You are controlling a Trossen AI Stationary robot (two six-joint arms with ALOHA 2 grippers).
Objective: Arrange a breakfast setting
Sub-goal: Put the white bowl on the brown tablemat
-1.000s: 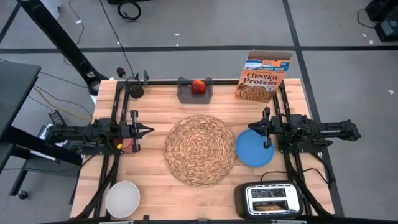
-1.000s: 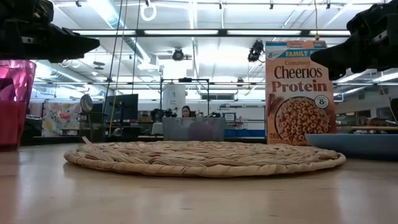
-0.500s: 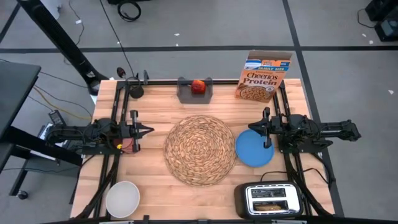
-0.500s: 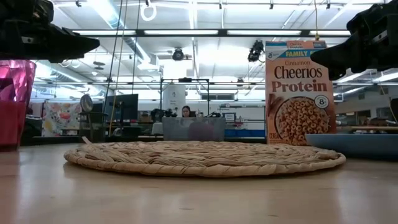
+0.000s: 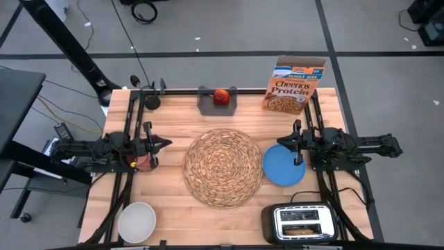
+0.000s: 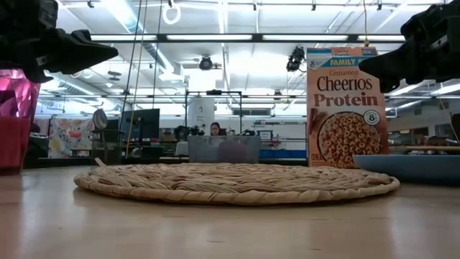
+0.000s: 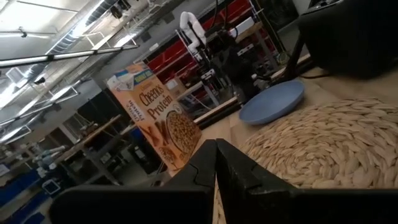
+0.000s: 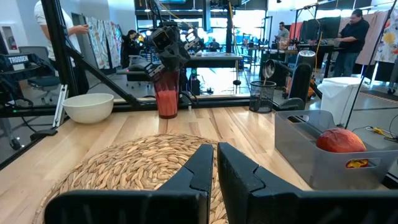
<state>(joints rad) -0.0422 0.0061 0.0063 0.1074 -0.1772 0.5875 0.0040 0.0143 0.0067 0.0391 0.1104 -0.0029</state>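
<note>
Fingers of both grippers were pressed together and held nothing: the left gripper (image 5: 164, 144) hovered at the table's left side above the translucent red cup (image 5: 142, 162), and the right gripper (image 5: 286, 144) hung over the blue plate (image 5: 281, 168) on the right. On the pale wooden table (image 5: 173, 121) the round woven straw placemat (image 5: 223, 167) lay at the centre, the plate just beside its right edge. At the far edge stood the grey rectangular tray (image 5: 217, 104) with the red apple (image 5: 220, 96) in it, and the Cheerios Protein box (image 5: 294, 85) stood upright to its right. A white bowl (image 5: 137, 221) sat at the near left corner, a black-and-silver toaster (image 5: 302, 222) at the near right. Beyond the table lay a bright workshop with ceiling strip lights (image 6: 215, 37), desks and several people (image 8: 357, 34).
</note>
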